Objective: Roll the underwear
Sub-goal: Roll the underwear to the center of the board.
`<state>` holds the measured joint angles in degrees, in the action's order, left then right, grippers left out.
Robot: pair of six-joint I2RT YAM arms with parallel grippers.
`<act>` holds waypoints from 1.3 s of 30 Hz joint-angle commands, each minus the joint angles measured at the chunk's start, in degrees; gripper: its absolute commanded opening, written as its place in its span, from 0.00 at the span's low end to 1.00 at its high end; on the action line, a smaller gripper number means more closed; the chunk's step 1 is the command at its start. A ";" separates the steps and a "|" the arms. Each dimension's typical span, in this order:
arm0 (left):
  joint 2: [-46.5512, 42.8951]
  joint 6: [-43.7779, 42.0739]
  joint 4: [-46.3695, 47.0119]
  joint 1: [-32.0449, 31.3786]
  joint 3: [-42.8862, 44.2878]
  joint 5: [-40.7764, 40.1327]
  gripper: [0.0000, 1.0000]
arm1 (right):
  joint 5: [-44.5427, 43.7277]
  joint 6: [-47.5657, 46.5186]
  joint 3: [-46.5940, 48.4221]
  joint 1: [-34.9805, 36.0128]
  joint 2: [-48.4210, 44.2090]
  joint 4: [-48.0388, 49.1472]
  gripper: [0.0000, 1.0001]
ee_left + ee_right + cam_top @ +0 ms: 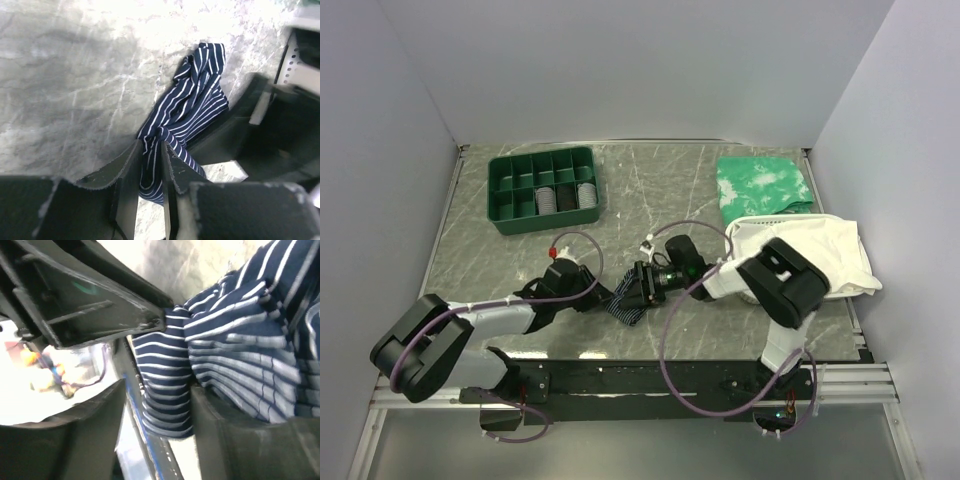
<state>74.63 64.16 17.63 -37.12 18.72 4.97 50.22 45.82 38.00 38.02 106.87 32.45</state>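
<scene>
Underwear (626, 306) bunched well on my side of green tray (510, 196); long axis runs roughly front to back, left gripper (151, 151) clenched on left edge, right gripper's jaws straddling cloth, grip unclear.

So: one underwear (625, 306). Two other cloths, one green cloth (763, 185) and one white cloth (820, 250). One tray (510, 218) with three rolls (567, 198) in a row inside; can't count its compartments for sure. Two arms, left arm (500, 318) and right arm (785, 285), so two grippers too: left gripper (603, 296), right gripper (638, 290). One table (650, 190).
</scene>
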 commanded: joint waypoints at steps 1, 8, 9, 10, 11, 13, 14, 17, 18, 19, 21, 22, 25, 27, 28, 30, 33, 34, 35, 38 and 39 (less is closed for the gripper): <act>0.08 -2.81 -6.27 -0.76 3.95 -1.19 0.26 | -9.15 -8.80 -0.82 -0.14 -13.15 -9.83 0.65; 1.13 -6.67 -13.13 -0.76 10.63 -1.46 0.27 | -34.01 -21.91 0.50 3.54 -32.23 -34.79 0.70; 1.39 -6.94 -13.32 -0.67 11.68 -1.28 0.27 | -38.92 -24.00 0.67 4.51 -33.12 -36.04 0.71; 1.66 -7.12 -13.49 -0.67 12.04 -0.85 0.27 | -41.23 -24.55 0.76 5.82 -33.83 -37.09 0.71; 2.27 -7.38 -13.93 -0.76 12.74 -0.41 0.27 | -42.73 -25.25 0.94 7.84 -34.53 -38.32 0.71; 3.23 -7.65 -14.46 -0.67 13.44 0.04 0.27 | -46.06 -25.96 0.94 10.05 -34.71 -38.51 0.71; 3.41 -7.91 -14.55 -0.67 13.88 0.56 0.27 | -46.61 -26.13 1.11 12.06 -34.36 -38.25 0.71; 4.47 -7.82 -15.17 -0.67 14.33 1.00 0.27 | -49.50 -25.88 2.77 15.66 -32.00 -38.42 0.71; 4.73 -7.74 -15.34 -0.67 14.33 0.92 0.27 | -50.12 -25.26 3.30 16.55 -31.20 -38.68 0.71; 4.91 -7.82 -15.69 -0.67 14.33 0.83 0.27 | -50.65 -25.08 3.92 17.78 -30.76 -38.95 0.70; 4.82 -7.82 -15.61 -0.67 14.06 1.00 0.27 | -53.47 -24.56 5.15 20.59 -30.05 -38.78 0.71; 4.74 -7.74 -15.87 -0.67 14.06 0.83 0.27 | -53.38 -24.29 5.50 21.30 -29.97 -38.60 0.71; 5.00 -8.35 -16.31 -0.67 14.50 0.22 0.28 | -52.50 -22.89 6.82 24.28 -29.53 -37.81 0.71; 5.17 -9.05 -17.36 -0.67 15.38 -0.57 0.28 | -53.90 -22.01 7.70 26.04 -29.26 -38.07 0.71; 5.00 -9.31 -17.45 -0.58 15.64 -1.36 0.29 | -53.91 -21.66 7.79 26.92 -29.26 -38.16 0.71; 4.30 -9.58 -20.26 -0.06 16.43 -2.42 0.29 | -54.43 -20.95 7.79 27.63 -29.35 -38.33 0.71; 1.75 -9.76 -22.63 2.57 15.65 -3.13 0.30 | -54.87 -20.60 8.14 28.95 -29.35 -39.12 0.71; 0.09 -9.93 -23.16 4.67 15.21 -3.21 0.31 | -54.96 -20.51 8.49 29.56 -29.35 -39.30 0.70; -0.88 -10.45 -23.60 5.82 13.99 -2.87 0.31 | -54.79 -20.68 8.67 30.79 -29.18 -39.30 0.70; -5.19 -11.77 -25.53 10.22 12.05 -2.68 0.32 | -53.30 -20.60 9.90 32.37 -27.16 -38.86 0.62; -6.33 -12.04 -27.71 11.19 11.78 -2.86 0.33 | -53.03 -20.77 10.34 32.73 -26.37 -38.78 0.58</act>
<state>73.76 54.76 -5.21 -29.87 32.12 3.38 -2.72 24.62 44.38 68.51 78.04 -7.07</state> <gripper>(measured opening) 0.317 0.639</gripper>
